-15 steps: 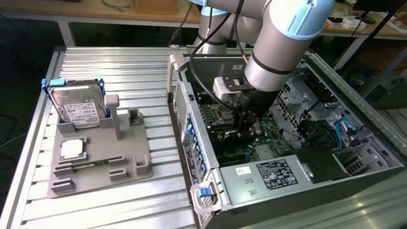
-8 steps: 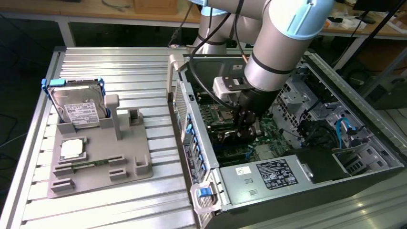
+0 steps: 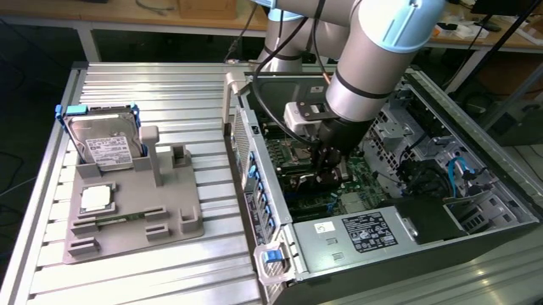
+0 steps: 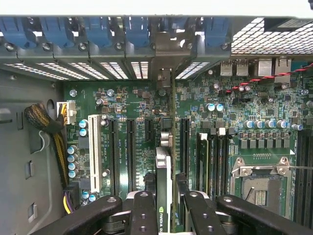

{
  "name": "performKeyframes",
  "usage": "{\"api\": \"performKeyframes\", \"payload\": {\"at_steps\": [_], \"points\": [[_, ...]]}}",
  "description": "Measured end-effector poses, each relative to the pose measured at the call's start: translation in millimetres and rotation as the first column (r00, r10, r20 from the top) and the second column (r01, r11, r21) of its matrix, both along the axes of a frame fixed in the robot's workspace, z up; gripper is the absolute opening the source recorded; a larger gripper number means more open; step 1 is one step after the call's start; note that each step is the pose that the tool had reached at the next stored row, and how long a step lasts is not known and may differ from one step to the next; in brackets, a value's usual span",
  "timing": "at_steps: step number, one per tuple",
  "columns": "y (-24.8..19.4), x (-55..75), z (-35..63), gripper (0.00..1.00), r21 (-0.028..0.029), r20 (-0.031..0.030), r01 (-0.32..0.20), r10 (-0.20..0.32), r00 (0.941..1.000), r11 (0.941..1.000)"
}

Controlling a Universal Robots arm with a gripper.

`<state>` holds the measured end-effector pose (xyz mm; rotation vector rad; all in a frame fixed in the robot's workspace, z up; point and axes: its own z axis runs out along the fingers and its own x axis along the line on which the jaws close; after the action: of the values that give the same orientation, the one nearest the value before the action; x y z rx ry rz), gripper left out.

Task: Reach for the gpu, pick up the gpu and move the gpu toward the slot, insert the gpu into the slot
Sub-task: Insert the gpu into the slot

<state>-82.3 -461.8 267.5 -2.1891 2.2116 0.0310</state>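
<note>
Black two-finger gripper [image 4: 164,208] on the grey UR arm is pinching the gpu [image 4: 163,191], a thin dark card seen edge-on w/ a green logo strip on its top edge. Fingers [image 4: 143,211] are pressing on both flat faces, card standing upright between them.

In the exterior view the gripper [image 3: 327,170] is hanging inside the open black-and-silver PC case [image 3: 424,254], low over the green motherboard [image 3: 284,155], roughly mid-board.

Key relation: card's long axis is running parallel to the row of long expansion connectors [image 4: 131,154] and pointing at the perforated rear wall w/ blue clips [image 4: 98,29]. Card's thin edge is lining up w/ a gap between connectors, just beside the black one [image 4: 184,147]. Can't tell the target slot's colour or exact spot from here, since the card is covering what's directly under it. Can't tell either if the bottom edge is touching the board or clear of it.

Square metal CPU socket [image 4: 259,183] is sitting well apart, off to one side of the card.

Judging: carry looks mostly done, seating not confirmed.
</note>
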Motion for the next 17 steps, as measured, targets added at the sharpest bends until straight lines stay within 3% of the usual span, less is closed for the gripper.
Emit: {"api": "performKeyframes", "payload": {"at_steps": [17], "points": [[0.3, -0.1, 2.5, 0.27, 0.0003, 0.0001, 0.0, 0.0, 1.0, 1.0]]}}
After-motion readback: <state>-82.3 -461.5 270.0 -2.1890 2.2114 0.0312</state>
